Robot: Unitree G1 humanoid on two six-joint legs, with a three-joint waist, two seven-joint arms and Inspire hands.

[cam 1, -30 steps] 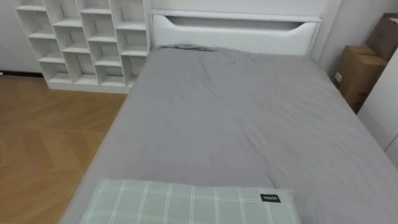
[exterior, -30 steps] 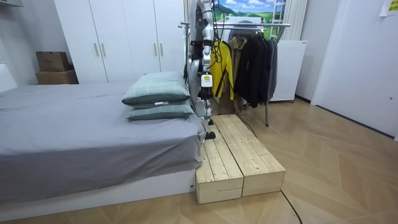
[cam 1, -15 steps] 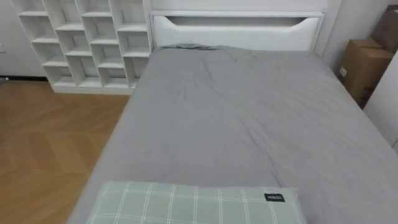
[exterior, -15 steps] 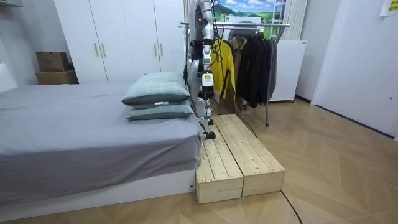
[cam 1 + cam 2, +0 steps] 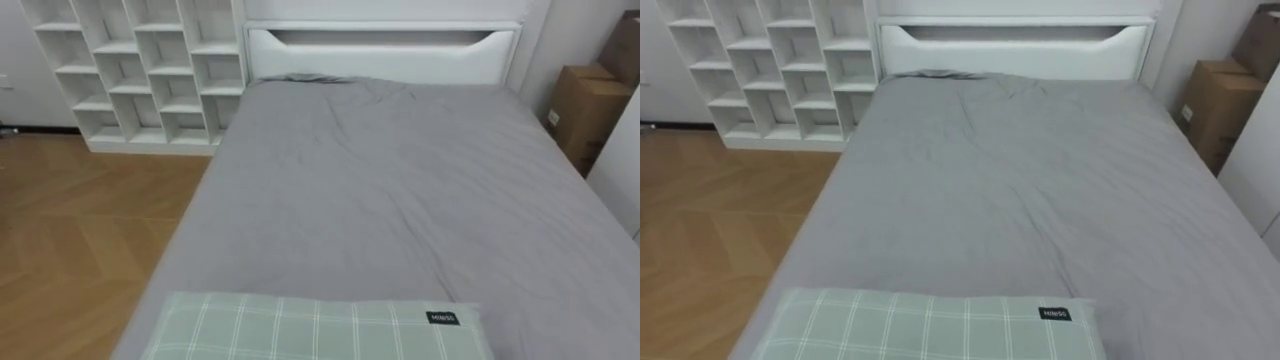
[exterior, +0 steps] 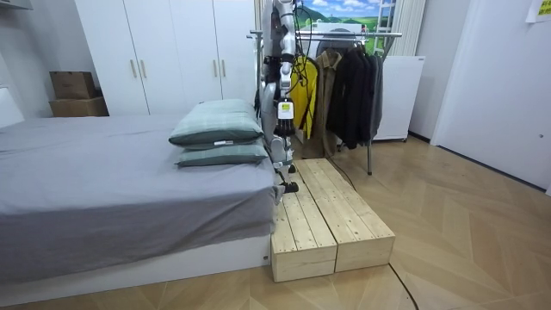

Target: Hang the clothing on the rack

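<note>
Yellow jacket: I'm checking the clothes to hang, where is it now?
In the room view, the yellow jacket hangs on the clothes rack behind the robot, at the room view's left of the dark coats.
</note>
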